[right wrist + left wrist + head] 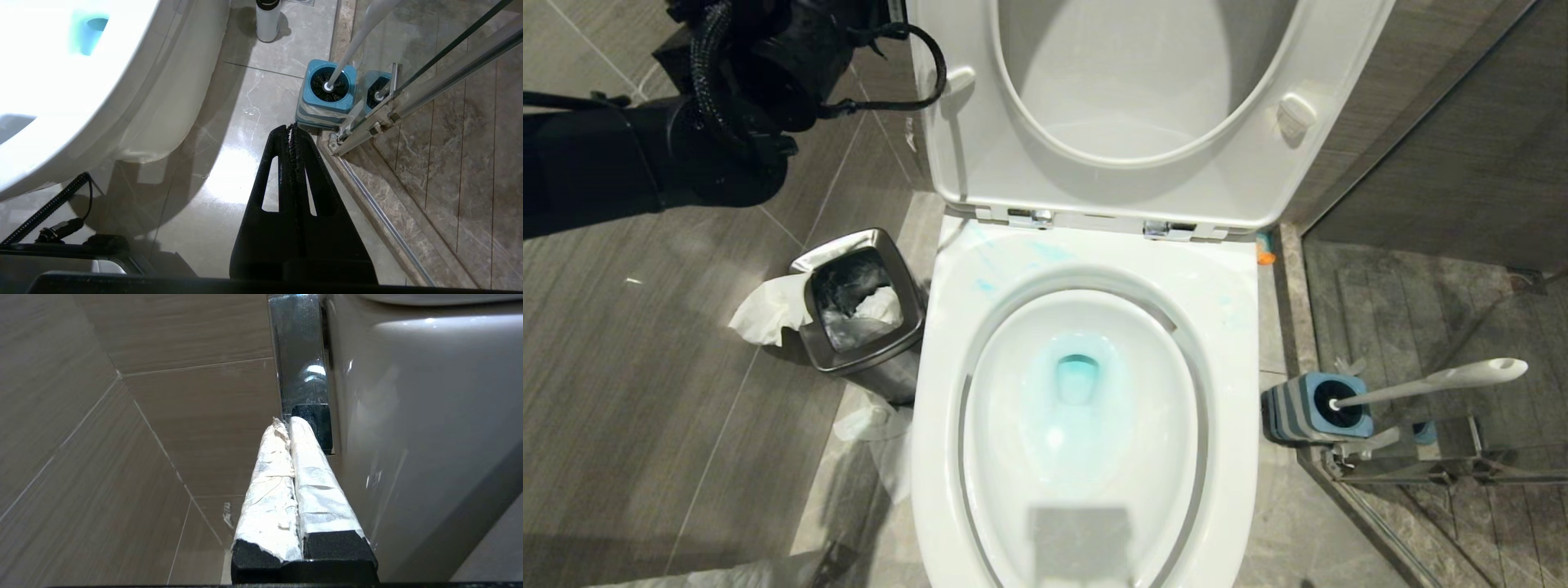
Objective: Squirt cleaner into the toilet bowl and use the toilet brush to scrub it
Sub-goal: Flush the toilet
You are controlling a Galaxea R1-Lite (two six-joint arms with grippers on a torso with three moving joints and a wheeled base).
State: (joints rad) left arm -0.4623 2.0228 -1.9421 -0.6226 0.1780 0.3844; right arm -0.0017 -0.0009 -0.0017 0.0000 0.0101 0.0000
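Closest to you, the right gripper (295,128) and left gripper (288,422) are both pressed together empty, cleaner (1076,377) already tints the toilet bowl (1225,343), yet the toilet brush (1437,380) stands in its holder (1286,408), so scrubbing remains.

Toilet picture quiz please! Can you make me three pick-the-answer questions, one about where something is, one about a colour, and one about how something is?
1. Where is the toilet brush?
A. In its holder
B. In the toilet bowl
C. In a gripper

2. What colour is the cleaner in the bowl?
A. Red
B. Turquoise blue
C. Yellow

3. How is the right gripper?
A. Wide open
B. Shut, holding nothing
C. Holding the brush

Answers: 1 A, the bristles sit in the blue holder. 2 B, the water looks blue. 3 B, its fingers meet with nothing between.
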